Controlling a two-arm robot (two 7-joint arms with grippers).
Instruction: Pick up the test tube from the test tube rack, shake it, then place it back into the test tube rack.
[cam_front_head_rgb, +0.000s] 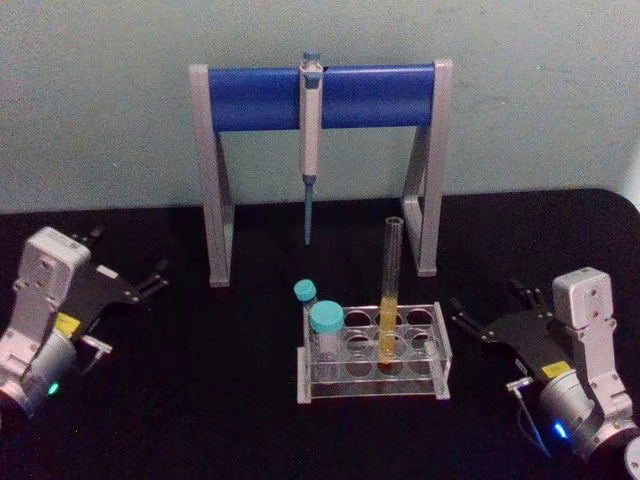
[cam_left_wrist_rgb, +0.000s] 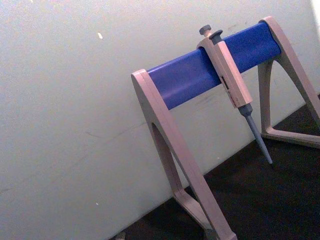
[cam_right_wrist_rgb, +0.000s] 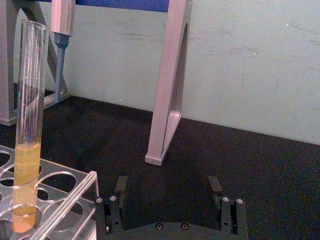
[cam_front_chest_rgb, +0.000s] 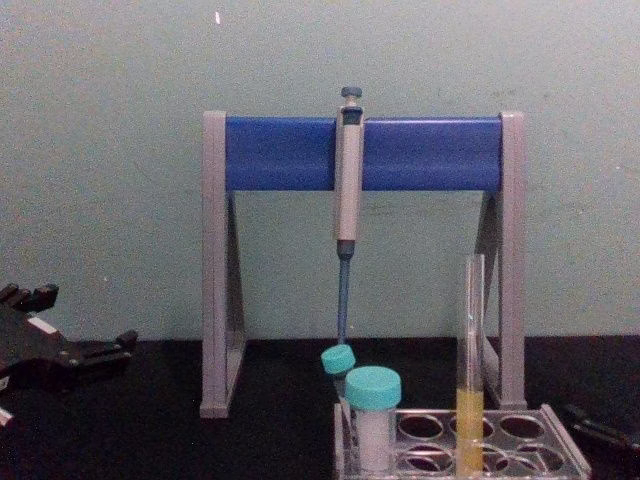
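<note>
Tube (cam_front_head_rgb: 390, 290) upright in the rack (cam_front_head_rgb: 372, 385), yellow liquid low, sitting just left of the right tool (cam_front_head_rgb: 468, 318), so a short reach should do. That tool rests low on the table (cam_front_head_rgb: 220, 400), fingers wide and empty. The left tool (cam_front_head_rgb: 150, 280) waits well away across the rack; I cannot tell its spread.

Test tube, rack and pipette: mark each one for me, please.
test tube (cam_front_head_rgb: 390, 290), head view, on the glass above the yellow liquid.
test tube rack (cam_front_head_rgb: 372, 392), head view, on its clear front wall.
pipette (cam_front_chest_rgb: 348, 180), chest view, on its grey body.
</note>
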